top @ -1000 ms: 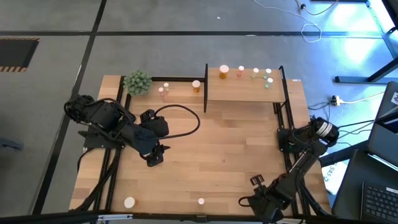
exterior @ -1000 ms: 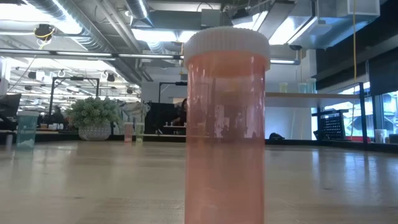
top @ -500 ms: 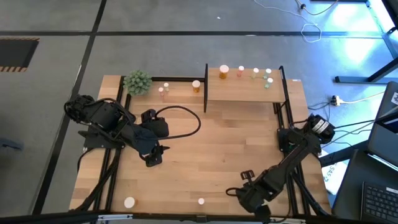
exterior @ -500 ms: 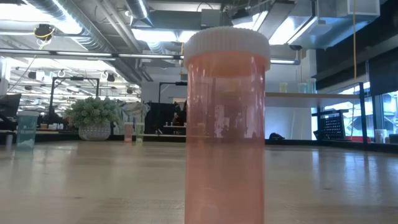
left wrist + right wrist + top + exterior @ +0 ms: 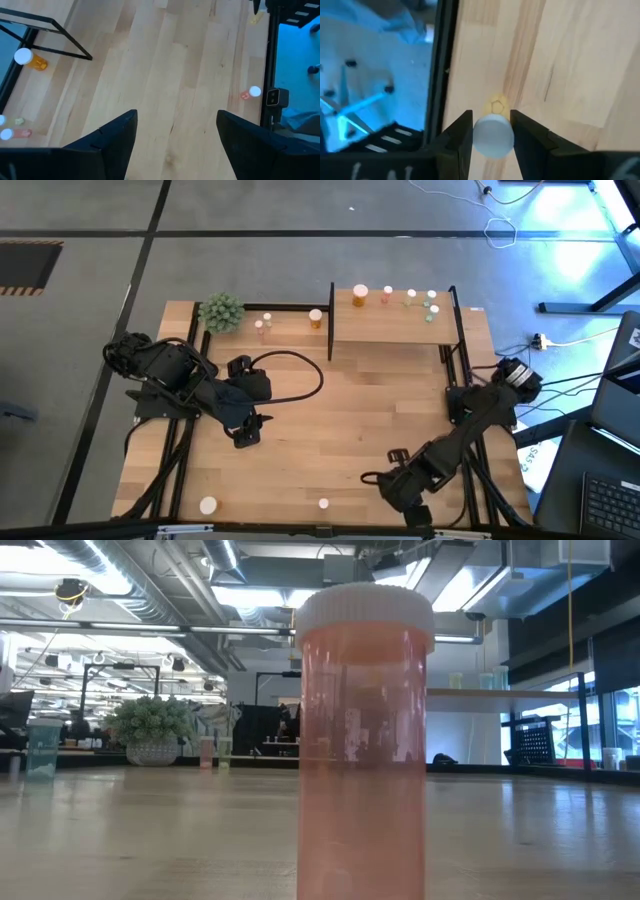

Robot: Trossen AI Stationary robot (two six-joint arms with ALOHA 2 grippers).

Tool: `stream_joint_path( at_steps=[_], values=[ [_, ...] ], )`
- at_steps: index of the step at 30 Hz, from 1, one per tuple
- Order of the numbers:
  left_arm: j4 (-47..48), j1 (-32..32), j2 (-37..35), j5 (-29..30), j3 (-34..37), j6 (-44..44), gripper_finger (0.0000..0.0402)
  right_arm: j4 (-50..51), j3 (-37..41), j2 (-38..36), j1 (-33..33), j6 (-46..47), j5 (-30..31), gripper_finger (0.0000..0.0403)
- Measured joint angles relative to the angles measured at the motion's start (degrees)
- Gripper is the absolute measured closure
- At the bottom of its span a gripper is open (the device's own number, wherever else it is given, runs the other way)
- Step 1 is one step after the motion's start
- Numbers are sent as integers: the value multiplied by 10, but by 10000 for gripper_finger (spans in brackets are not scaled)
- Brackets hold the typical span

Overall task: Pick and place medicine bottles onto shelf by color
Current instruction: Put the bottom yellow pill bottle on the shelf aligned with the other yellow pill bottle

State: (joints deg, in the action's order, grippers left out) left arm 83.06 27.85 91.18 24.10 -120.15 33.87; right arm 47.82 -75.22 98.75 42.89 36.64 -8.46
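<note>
Near the desk's (image 5: 350, 410) front edge, the right gripper (image 5: 492, 131) has its two dark, flat-faced fingers (image 5: 461, 135) closed on a small bottle (image 5: 493, 136), whose round white cap sits between them; its body is hidden under the cap. In the high view that gripper (image 5: 375, 478) is low over the front right of the desk, at the end of a dark jointed arm.

The left gripper (image 5: 172, 135) hangs over the left middle of the desk with its blunt dark fingers (image 5: 116, 134) spread wide and nothing between them.

On the shelf (image 5: 395, 325), a pale wood board in thin black posts at the desk's back right, stand an orange bottle (image 5: 359, 296) and several tinier ones, pinkish and green, along the far edge. Left of the shelf, another orange bottle (image 5: 316, 318) and two small ones, one pink and one yellow-green, stand on the desk beside a fuzzy green plant ball (image 5: 221, 311). Two more white-capped bottles (image 5: 208, 505) stand at the front edge; one translucent orange cylinder (image 5: 364, 740) with a ribbed white cap fills the low view.

The desk is light butcher-block wood with long planks. Around it lie grey floor, cables, and a ceiling of ducts and strip lights.
</note>
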Motion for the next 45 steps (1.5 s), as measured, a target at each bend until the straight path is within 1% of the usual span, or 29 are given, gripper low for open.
stream_joint_path(
  at_steps=[7,11,16,21,24,29,34,38,42,45],
  values=[
    [0,0,0,0,0,-1,133,3,0,-72,-35,106,51,283],
    [0,0,0,0,0,-28,133,7,0,-118,-65,204,98,283],
    [0,0,0,0,0,-60,133,20,0,-171,-107,272,164,283],
    [0,-1,0,0,0,-79,133,30,0,-219,-149,276,226,283],
    [0,-3,0,1,0,-92,133,61,0,-246,-175,276,256,283],
    [0,-19,0,1,0,-97,133,128,-5,-282,-227,275,263,283],
    [-2,-50,0,0,0,-105,133,279,-76,-280,-273,258,266,283],
    [-7,-85,0,1,0,-105,133,368,-148,-268,-314,243,287,283],
    [-35,-124,0,1,0,-118,133,425,-219,-258,-371,231,315,283],
    [-86,-154,0,-4,0,-171,133,421,-249,-256,-429,213,307,283]
  ],
)
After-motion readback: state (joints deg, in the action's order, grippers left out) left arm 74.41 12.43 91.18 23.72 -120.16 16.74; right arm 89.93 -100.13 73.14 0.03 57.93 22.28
